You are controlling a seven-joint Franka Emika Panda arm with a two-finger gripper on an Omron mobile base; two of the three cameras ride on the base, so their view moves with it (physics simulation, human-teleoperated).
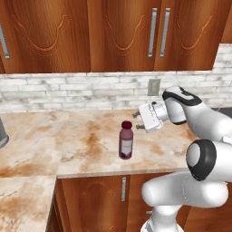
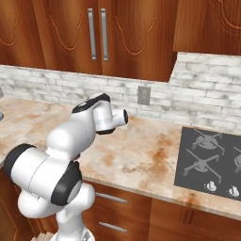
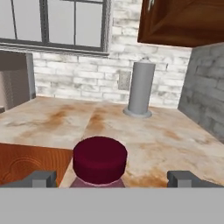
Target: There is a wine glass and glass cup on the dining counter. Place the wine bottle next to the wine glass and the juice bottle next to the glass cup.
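Item: juice bottle (image 1: 126, 141), dark red, capped, labelled; stands upright on the counter (image 1: 54, 136), centre of the left base frame. Likely rigid, smooth, moderately light; take at the body below the cap. Gripper (image 1: 139, 121): jaws wide, empty, just right of the cap.

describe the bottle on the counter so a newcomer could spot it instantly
Start at the marbled counter under the wooden wall cabinets, in front of the white brick backsplash. Near its front edge stands a small upright bottle, just left of the gripper. It has a dark maroon cap, purple-red contents and a pale label.
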